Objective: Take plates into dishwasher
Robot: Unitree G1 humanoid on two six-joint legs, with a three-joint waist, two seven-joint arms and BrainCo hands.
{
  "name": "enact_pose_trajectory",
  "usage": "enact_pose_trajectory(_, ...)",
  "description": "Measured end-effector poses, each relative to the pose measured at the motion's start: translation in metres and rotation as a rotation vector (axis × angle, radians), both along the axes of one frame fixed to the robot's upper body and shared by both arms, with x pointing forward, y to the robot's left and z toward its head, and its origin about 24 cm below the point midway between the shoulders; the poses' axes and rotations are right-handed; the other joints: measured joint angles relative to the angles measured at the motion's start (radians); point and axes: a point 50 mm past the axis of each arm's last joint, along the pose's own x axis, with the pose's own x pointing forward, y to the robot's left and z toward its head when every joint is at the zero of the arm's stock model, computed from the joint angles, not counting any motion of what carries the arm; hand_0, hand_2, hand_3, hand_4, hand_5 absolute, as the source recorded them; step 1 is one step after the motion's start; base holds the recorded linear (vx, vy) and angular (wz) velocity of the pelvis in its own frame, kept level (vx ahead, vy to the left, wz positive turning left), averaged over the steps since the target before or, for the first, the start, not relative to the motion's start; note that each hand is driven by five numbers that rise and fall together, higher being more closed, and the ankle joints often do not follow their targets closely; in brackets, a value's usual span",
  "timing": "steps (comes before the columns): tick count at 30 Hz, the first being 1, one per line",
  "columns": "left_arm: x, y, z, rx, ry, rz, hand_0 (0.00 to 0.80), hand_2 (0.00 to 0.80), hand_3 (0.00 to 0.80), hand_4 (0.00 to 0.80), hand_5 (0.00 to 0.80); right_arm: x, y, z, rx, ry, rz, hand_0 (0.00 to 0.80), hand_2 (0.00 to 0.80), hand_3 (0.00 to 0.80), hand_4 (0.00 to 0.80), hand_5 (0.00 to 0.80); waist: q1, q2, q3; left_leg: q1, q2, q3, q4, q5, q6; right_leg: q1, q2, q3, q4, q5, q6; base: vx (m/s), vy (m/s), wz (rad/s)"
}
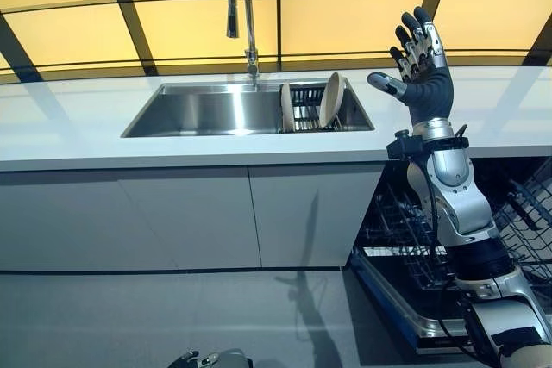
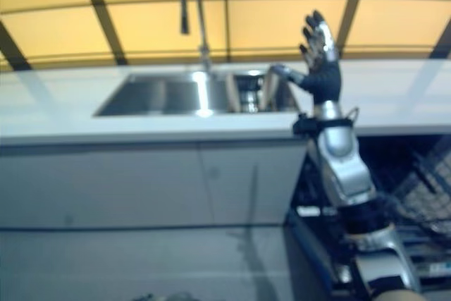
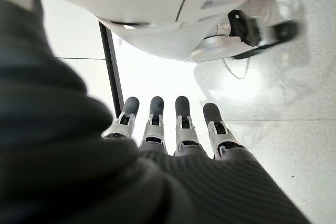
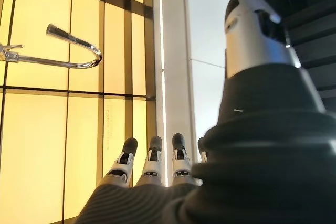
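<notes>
Plates (image 1: 331, 99) stand racked in the sink (image 1: 207, 109), at nine o'clock of my raised right hand (image 1: 420, 66), fingers spread, empty. I'm reaching; next, close on one. Left hand (image 3: 173, 129) hangs open.

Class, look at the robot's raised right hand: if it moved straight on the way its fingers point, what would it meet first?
Probably the yellow panelled wall: the open right hand points up, above the counter. Depth is unclear.
</notes>
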Motion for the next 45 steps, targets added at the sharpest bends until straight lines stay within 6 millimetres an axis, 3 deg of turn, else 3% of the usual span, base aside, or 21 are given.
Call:
enact_pose_trajectory(1,0.005,0.000,0.001,0.001,-0.008,-0.008,0.000,0.000,0.000,0.000,0.000,0.001,0.000,0.000,0.001,0.006,-0.006,0.000,0.000,0.000,0.000,0.000,0.001,-0.017,0.004,0.020,-0.034,-0.034,-0.134,0.007,0.002,0.005,-0.004,0.000,-0.012,0.001,0.001,0.239,0.019,0.05)
enact_pose_trajectory(3,0.013,-0.003,0.002,-0.003,-0.018,-0.012,0.000,0.000,0.000,0.000,0.000,0.002,0.001,-0.001,-0.001,0.017,-0.010,0.000,0.000,0.000,0.000,0.000,0.001,-0.039,0.010,0.041,-0.062,-0.097,-0.328,0.037,0.033,0.015,-0.005,0.002,-0.034,0.001,0.003,0.233,0.038,0.02)
enact_pose_trajectory(6,0.014,-0.005,0.002,-0.004,-0.018,-0.009,0.000,0.000,0.000,0.000,0.000,0.002,0.001,-0.001,-0.003,0.022,-0.011,0.000,0.000,0.000,0.000,0.000,-0.001,-0.049,0.014,0.051,-0.064,-0.135,-0.502,0.101,0.029,0.024,-0.004,0.018,-0.051,-0.004,0.013,0.276,0.101,-0.12)
enact_pose_trajectory(10,0.006,-0.003,-0.001,0.006,0.010,0.007,0.000,0.000,0.000,0.000,0.000,0.001,-0.003,0.001,-0.031,0.017,-0.011,0.000,0.000,0.000,0.000,0.000,-0.004,-0.041,0.020,0.065,-0.044,-0.135,-0.534,0.112,0.044,0.075,-0.005,0.046,-0.088,-0.010,0.043,0.407,0.234,-0.20)
enact_pose_trajectory(13,0.004,-0.003,-0.002,0.004,0.021,0.013,0.000,0.000,0.000,0.000,0.000,0.001,-0.007,0.004,-0.052,0.014,-0.003,0.000,0.000,0.000,0.000,0.000,-0.008,-0.031,0.026,0.100,-0.037,-0.103,-0.532,0.113,0.050,0.124,-0.017,0.064,-0.107,-0.030,0.081,0.560,0.358,-0.17)
enact_pose_trajectory(17,0.002,-0.004,-0.003,0.004,0.029,0.017,0.000,0.000,0.000,0.000,0.000,-0.001,-0.012,0.007,-0.027,0.005,0.002,0.000,0.000,0.000,0.000,0.000,-0.028,-0.041,0.019,0.134,-0.091,-0.065,-0.518,0.188,0.091,0.147,-0.082,0.064,-0.061,-0.094,0.158,0.482,0.376,-0.05)
enact_pose_trajectory(18,0.004,-0.005,-0.003,0.002,0.025,0.016,0.000,0.000,0.000,0.000,0.000,-0.003,-0.016,0.003,-0.013,0.013,-0.011,0.000,0.000,0.000,0.000,0.000,-0.029,-0.042,0.016,0.156,-0.114,-0.065,-0.525,0.192,0.107,0.137,-0.103,0.052,-0.001,-0.115,0.172,0.396,0.375,0.06)
enact_pose_trajectory(20,0.011,-0.010,-0.002,-0.006,0.012,-0.002,0.000,0.000,0.000,0.000,0.000,-0.007,-0.027,-0.006,0.016,0.033,-0.043,0.000,0.000,0.000,0.000,0.000,-0.034,-0.014,0.015,0.194,-0.120,-0.089,-0.553,0.182,0.129,0.046,-0.128,0.027,0.246,-0.133,0.174,0.478,0.466,0.31)
enact_pose_trajectory(22,0.015,-0.012,-0.002,0.000,0.008,-0.040,0.000,0.000,0.000,0.000,0.000,-0.009,-0.030,-0.014,0.025,0.055,-0.056,0.000,0.000,0.000,0.000,0.000,-0.039,-0.025,0.005,0.224,-0.157,-0.096,-0.544,0.152,0.158,-0.080,-0.209,0.036,0.583,-0.139,0.181,0.378,0.475,0.29)
enact_pose_trajectory(23,0.015,-0.011,-0.002,0.005,0.013,-0.050,0.000,0.000,0.000,0.000,0.000,-0.009,-0.030,-0.015,0.028,0.057,-0.053,0.000,0.000,0.000,0.000,0.000,-0.034,-0.041,-0.003,0.235,-0.192,-0.093,-0.529,0.129,0.178,-0.153,-0.262,0.052,0.749,-0.093,0.191,0.204,0.325,0.10)
enact_pose_trajectory(25,0.017,-0.011,-0.001,0.012,0.016,-0.076,0.000,0.000,0.000,0.000,0.000,-0.010,-0.029,-0.017,0.025,0.060,-0.048,0.000,0.000,0.000,0.000,0.000,-0.028,-0.046,-0.008,0.270,-0.231,-0.089,-0.518,0.095,0.212,-0.249,-0.329,0.060,0.947,-0.066,0.192,0.223,0.251,0.05)
enact_pose_trajectory(26,0.018,-0.013,-0.001,0.015,0.019,-0.094,0.000,0.000,0.000,0.000,0.000,-0.010,-0.030,-0.017,0.023,0.062,-0.048,0.000,0.000,0.000,0.000,0.000,-0.029,-0.030,-0.004,0.287,-0.232,-0.089,-0.517,0.086,0.218,-0.287,-0.328,0.059,0.982,-0.071,0.191,0.209,0.178,0.02)
enact_pose_trajectory(27,0.020,-0.013,0.000,0.016,0.016,-0.098,0.000,0.000,0.000,0.000,0.000,-0.010,-0.030,-0.017,0.021,0.061,-0.049,0.000,0.000,0.000,0.000,0.000,-0.030,-0.021,0.000,0.295,-0.229,-0.089,-0.519,0.084,0.218,-0.312,-0.321,0.058,0.980,-0.077,0.186,0.191,0.044,-0.03)
enact_pose_trajectory(29,0.025,-0.009,0.002,0.030,0.004,-0.098,0.000,0.000,0.000,0.000,0.000,-0.010,-0.032,-0.016,0.014,0.062,-0.056,0.000,0.000,0.000,0.000,0.000,-0.030,0.000,0.009,0.310,-0.205,-0.084,-0.527,0.073,0.219,-0.362,-0.259,0.054,0.836,-0.097,0.184,0.212,-0.015,-0.04)
enact_pose_trajectory(33,0.027,-0.003,0.004,0.047,0.014,-0.093,0.000,0.000,0.000,0.000,0.000,-0.010,-0.032,-0.016,0.016,0.062,-0.055,0.000,0.000,0.000,0.000,0.000,-0.023,0.015,0.016,0.319,-0.142,-0.046,-0.540,0.063,0.202,-0.333,-0.141,0.011,0.365,-0.079,0.197,0.167,-0.098,-0.13)
enact_pose_trajectory(34,0.026,-0.001,0.004,0.051,0.021,-0.091,0.000,0.000,0.000,0.000,0.000,-0.010,-0.031,-0.015,0.018,0.060,-0.054,0.000,0.000,0.000,0.000,0.000,-0.023,0.016,0.016,0.320,-0.135,-0.036,-0.544,0.060,0.198,-0.342,-0.120,0.006,0.301,-0.060,0.196,0.214,-0.146,-0.18)
enact_pose_trajectory(36,0.024,0.001,0.004,0.055,0.030,-0.079,0.000,0.000,0.000,0.000,0.000,-0.009,-0.031,-0.016,0.020,0.060,-0.054,0.000,0.000,0.000,0.000,0.000,-0.025,0.010,0.012,0.322,-0.134,-0.037,-0.553,0.060,0.197,-0.324,-0.078,0.051,0.119,-0.009,0.216,0.230,-0.160,-0.12)
enact_pose_trajectory(38,0.024,0.000,0.003,0.053,0.037,-0.073,0.000,0.000,0.000,0.000,0.000,-0.009,-0.031,-0.016,0.022,0.063,-0.054,0.000,0.000,0.000,0.000,0.000,-0.027,0.010,0.012,0.324,-0.140,-0.043,-0.557,0.056,0.192,-0.313,-0.062,0.086,-0.019,0.056,0.221,0.250,-0.161,-0.02)
enact_pose_trajectory(40,0.022,-0.002,0.001,0.050,0.047,-0.071,0.000,0.000,0.000,0.000,0.000,-0.009,-0.031,-0.017,0.025,0.076,-0.058,0.000,0.000,0.000,0.000,0.000,-0.029,0.017,0.017,0.341,-0.141,-0.063,-0.558,0.053,0.187,-0.296,-0.068,0.096,-0.073,0.105,0.219,0.372,-0.256,0.22)
enact_pose_trajectory(45,0.010,0.006,0.000,0.054,0.064,-0.012,0.000,0.000,0.000,0.000,0.000,-0.006,-0.028,-0.023,0.055,0.103,-0.050,0.000,0.000,0.000,0.000,0.000,-0.024,0.015,0.008,0.391,-0.137,-0.108,-0.560,0.014,0.147,-0.208,-0.085,0.107,-0.058,0.147,0.198,0.390,-0.337,0.31)
